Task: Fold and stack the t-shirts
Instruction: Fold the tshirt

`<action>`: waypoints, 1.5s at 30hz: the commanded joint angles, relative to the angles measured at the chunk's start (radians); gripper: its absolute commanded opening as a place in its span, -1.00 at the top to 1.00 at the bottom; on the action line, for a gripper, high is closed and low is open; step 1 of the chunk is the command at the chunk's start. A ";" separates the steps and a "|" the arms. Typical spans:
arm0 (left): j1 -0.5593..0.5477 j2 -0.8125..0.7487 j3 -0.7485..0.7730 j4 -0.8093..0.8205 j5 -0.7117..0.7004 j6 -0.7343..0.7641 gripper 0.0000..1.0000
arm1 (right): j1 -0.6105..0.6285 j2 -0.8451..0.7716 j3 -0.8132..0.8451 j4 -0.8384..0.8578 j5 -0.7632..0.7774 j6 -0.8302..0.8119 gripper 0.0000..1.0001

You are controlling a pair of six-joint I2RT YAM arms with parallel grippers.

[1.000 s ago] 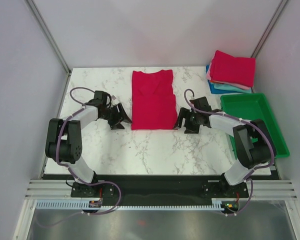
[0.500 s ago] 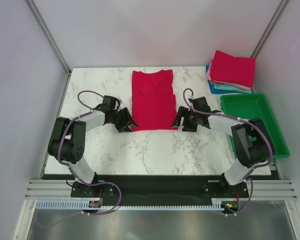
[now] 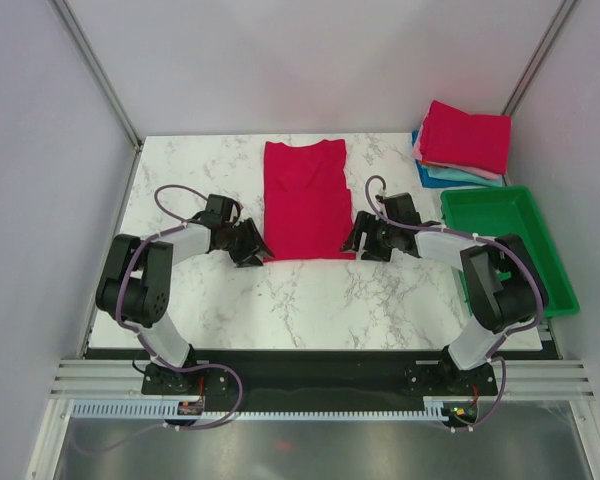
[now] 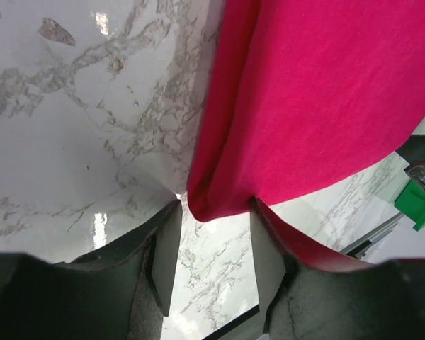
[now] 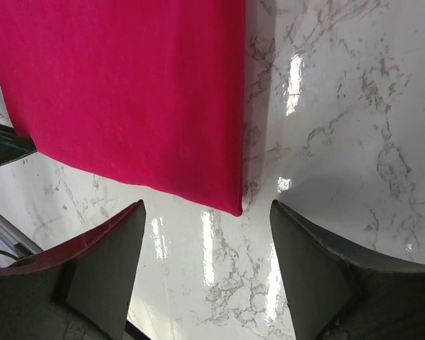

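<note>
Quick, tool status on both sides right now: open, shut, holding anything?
Left tool: open, fingers either side of the red t-shirt at its near corner, not clamped.
Right tool: open, holding nothing; the shirt's other near corner lies just ahead of it.

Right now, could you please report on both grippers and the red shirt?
Left gripper open, straddling near-left corner of red shirt. Right gripper open, poised at near-right corner. Shirt flat, nothing in the way.

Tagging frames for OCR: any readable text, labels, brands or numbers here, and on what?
None readable in any view.
The flat crimson red cloth t-shirt, the stack of folded t-shirts, the green plastic tray and the white marble-pattern table show no print.
Any markings on the arms are too small to read.
</note>
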 commanded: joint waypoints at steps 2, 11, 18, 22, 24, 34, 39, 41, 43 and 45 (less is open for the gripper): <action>-0.009 0.050 -0.021 0.021 -0.096 -0.007 0.20 | 0.003 0.040 -0.017 0.003 0.018 -0.010 -0.49; -0.012 0.053 -0.041 0.074 -0.078 -0.016 0.96 | 0.003 0.043 -0.068 0.041 0.014 0.005 -0.05; -0.019 0.061 -0.041 0.079 -0.072 -0.014 0.96 | 0.011 0.059 -0.091 0.078 -0.003 0.025 0.05; -0.021 0.063 -0.050 0.084 -0.069 -0.013 0.96 | 0.011 0.063 -0.092 0.078 -0.002 0.028 0.30; -0.021 0.060 -0.056 0.084 -0.064 -0.013 0.96 | 0.013 0.065 -0.094 0.104 0.001 0.028 0.50; -0.045 -0.106 -0.111 0.027 -0.032 -0.002 0.96 | 0.013 -0.056 -0.140 0.062 0.020 0.017 1.00; -0.090 -0.294 -0.179 -0.039 -0.026 -0.016 0.96 | 0.014 -0.254 -0.192 -0.018 0.023 0.008 1.00; -0.151 -0.357 -0.209 -0.060 -0.047 -0.040 0.96 | 0.022 -0.322 -0.212 -0.081 0.044 0.010 1.00; -0.218 -0.446 -0.235 -0.105 -0.071 -0.062 0.96 | 0.025 -0.430 -0.233 -0.147 0.053 0.017 1.00; -0.257 -0.512 -0.257 -0.129 -0.081 -0.109 0.96 | 0.045 -0.554 -0.249 -0.193 0.058 0.032 1.00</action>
